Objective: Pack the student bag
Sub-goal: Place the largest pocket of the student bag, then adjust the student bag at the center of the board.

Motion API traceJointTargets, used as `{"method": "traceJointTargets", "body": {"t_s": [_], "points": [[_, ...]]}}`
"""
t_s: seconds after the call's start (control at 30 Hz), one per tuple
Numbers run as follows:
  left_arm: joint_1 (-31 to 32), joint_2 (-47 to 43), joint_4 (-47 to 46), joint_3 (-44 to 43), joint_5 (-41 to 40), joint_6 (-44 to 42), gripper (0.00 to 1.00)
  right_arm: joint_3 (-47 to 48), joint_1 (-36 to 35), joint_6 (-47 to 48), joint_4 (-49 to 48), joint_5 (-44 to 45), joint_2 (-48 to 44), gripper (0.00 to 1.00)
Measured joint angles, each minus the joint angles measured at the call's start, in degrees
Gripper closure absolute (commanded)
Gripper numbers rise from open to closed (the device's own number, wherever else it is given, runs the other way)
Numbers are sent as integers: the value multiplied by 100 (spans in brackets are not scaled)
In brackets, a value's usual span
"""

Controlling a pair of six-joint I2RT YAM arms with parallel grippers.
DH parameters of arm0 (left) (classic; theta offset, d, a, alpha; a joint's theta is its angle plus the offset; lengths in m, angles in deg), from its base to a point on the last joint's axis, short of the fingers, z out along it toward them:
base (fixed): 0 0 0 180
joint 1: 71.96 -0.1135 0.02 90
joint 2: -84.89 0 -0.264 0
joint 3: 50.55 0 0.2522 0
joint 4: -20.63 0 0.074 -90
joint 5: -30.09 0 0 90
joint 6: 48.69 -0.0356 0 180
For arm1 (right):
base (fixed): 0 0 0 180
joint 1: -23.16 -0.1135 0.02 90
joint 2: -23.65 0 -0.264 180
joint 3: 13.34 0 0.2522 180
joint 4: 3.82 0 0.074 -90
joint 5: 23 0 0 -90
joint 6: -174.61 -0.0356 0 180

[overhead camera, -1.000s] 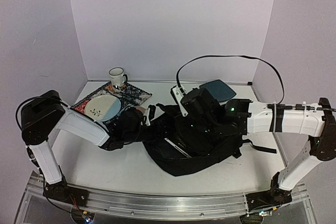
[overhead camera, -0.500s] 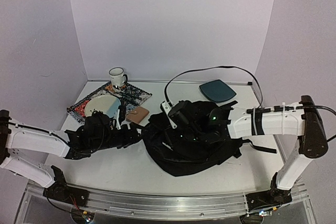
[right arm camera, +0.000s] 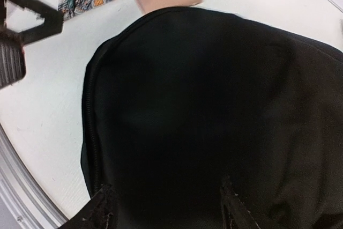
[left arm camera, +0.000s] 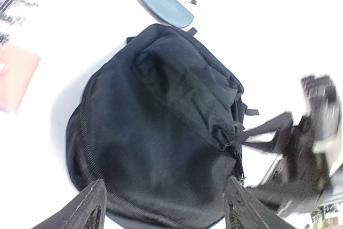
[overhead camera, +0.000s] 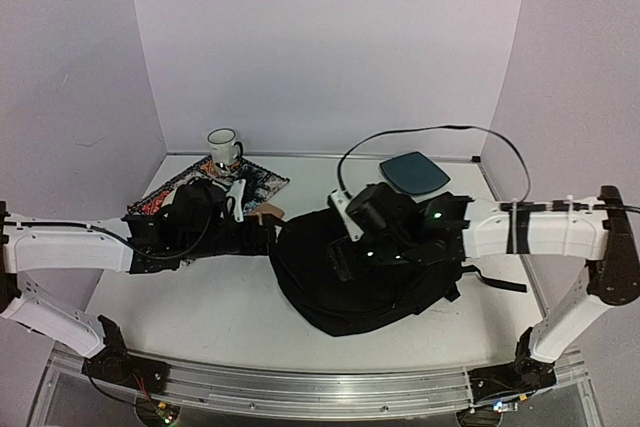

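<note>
A white table (overhead camera: 200, 317) boxed in by pale lilac walls. The student bag (overhead camera: 385, 292) lies slumped flat in the middle of it, a little to the right. Its long axis runs roughly left to right across the table, and a zip line (right arm camera: 88, 105) curves round its left rim. From here I can't tell whether that zip is undone.

The right gripper (right arm camera: 167, 207) hangs directly above the bag's black fabric, fingers spread apart with nothing between them. The left gripper (left arm camera: 163, 210) sits just off the bag's left edge, pointing right at it, jaws likewise wide and empty. So the bag lies below the right tool and to the right of the left one. The right arm is the nearer, but the zipped rim faces the left arm, which I'd guess matters for getting the mouth open.

A tan pouch (overhead camera: 268, 213) rests just beyond the bag's far-left corner, beside a patterned mat (overhead camera: 255, 182). A mug (overhead camera: 223, 147) stands at the mat's far edge. A teal pad (overhead camera: 415, 172) lies far right.
</note>
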Motion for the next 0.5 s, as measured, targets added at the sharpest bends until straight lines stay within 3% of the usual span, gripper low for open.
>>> {"method": "traceJointTargets", "body": {"t_s": [0.27,0.5], "points": [[131,705,515,-637,73,-389,25,-1524,1360,-615,191,-374,-1766,28],[139,1260,1185,-719,-118,-207,24,-2263,1833,-1069,345,-625,-1811,27]]}}
